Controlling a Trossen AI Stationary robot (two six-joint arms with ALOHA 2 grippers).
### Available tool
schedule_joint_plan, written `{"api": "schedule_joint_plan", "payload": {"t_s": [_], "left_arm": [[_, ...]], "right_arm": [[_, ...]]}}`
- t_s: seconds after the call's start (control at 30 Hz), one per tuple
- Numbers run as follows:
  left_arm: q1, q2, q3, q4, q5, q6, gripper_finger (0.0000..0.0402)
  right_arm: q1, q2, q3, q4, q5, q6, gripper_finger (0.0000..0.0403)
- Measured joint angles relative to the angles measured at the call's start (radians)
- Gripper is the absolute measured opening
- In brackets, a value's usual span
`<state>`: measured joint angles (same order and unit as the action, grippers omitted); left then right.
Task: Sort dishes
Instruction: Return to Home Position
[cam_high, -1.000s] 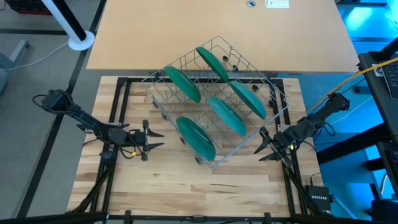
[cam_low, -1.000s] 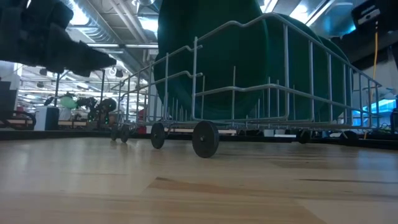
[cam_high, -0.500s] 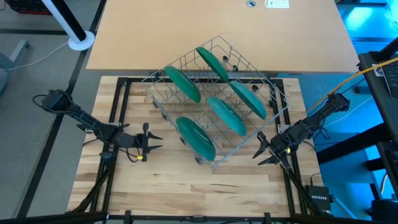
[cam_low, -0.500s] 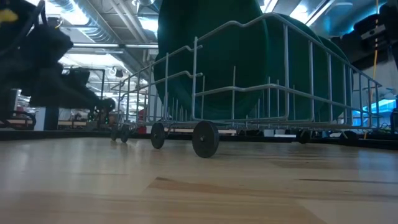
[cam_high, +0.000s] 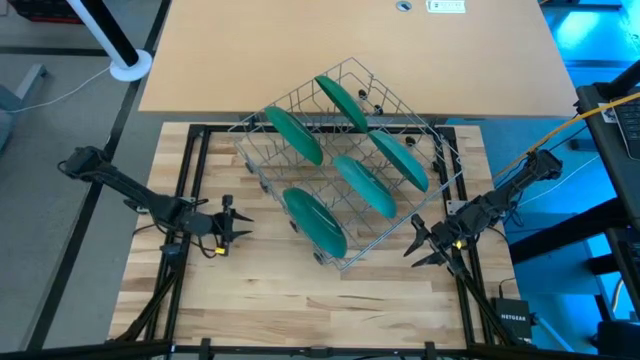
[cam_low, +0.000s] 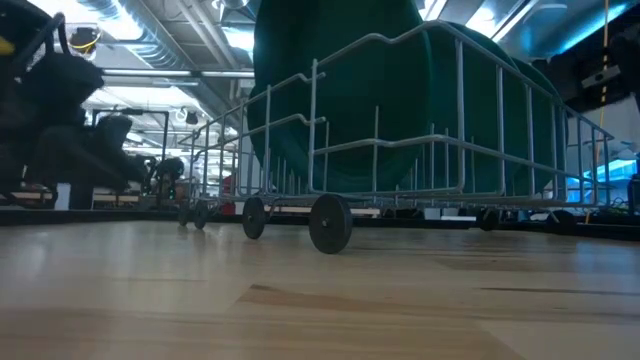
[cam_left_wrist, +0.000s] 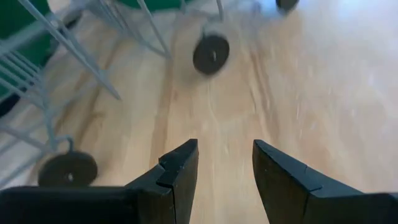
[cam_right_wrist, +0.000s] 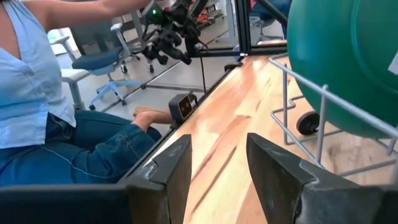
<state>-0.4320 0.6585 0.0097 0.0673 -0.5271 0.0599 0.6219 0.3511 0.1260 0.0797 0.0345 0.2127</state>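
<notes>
Five green plates (cam_high: 365, 185) standing on edge in the wire rack (cam_high: 300, 178), mid desk (cam_high: 300, 300). My left end effector (cam_high: 238, 224) sits low just left of the rack, fingers partly apart, holding nothing. Right end effector (cam_high: 412, 240) near the rack's right corner, also partly spread, empty

Both arms are slim and black, built of narrow links joined by chunkier rounded joints. The left arm (cam_high: 130, 190) has thin black cables (cam_high: 152, 300) running off toward the near edge of the table; the right arm (cam_high: 500, 200) has the same build. A small yellow mark (cam_high: 217, 249) sits on the left tool (cam_high: 240, 226). Seen close, the fingers (cam_left_wrist: 180, 177) of the left tool and the right tool (cam_high: 412, 243) are matte dark wedges, broad at the base, each with a stepped notch on its outer side.
</notes>
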Motion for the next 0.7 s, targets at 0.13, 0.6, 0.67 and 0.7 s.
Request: {"api": "schedule_joint_plan", "payload": {"t_s": [0.13, 0.6, 0.67, 0.7], "left_arm": [[0.000, -0.095, 0.000, 0.000, 0.000, 0.000, 0.0143], [0.000, -0.422, 0.000, 0.000, 0.000, 0.000, 0.0143], [0.000, -0.460, 0.000, 0.000, 0.000, 0.000, 0.0143], [0.000, -0.479, 0.000, 0.000, 0.000, 0.000, 0.0143]], "right_arm": [[0.000, 0.000, -0.018, 0.003, 0.002, 0.000, 0.0159], [0.000, 0.000, -0.031, 0.008, 0.003, 0.045, 0.0159], [0.000, 0.000, -0.031, 0.008, 0.005, 0.045, 0.0159], [0.000, 0.000, -0.031, 0.008, 0.010, 0.045, 0.0159]]}}
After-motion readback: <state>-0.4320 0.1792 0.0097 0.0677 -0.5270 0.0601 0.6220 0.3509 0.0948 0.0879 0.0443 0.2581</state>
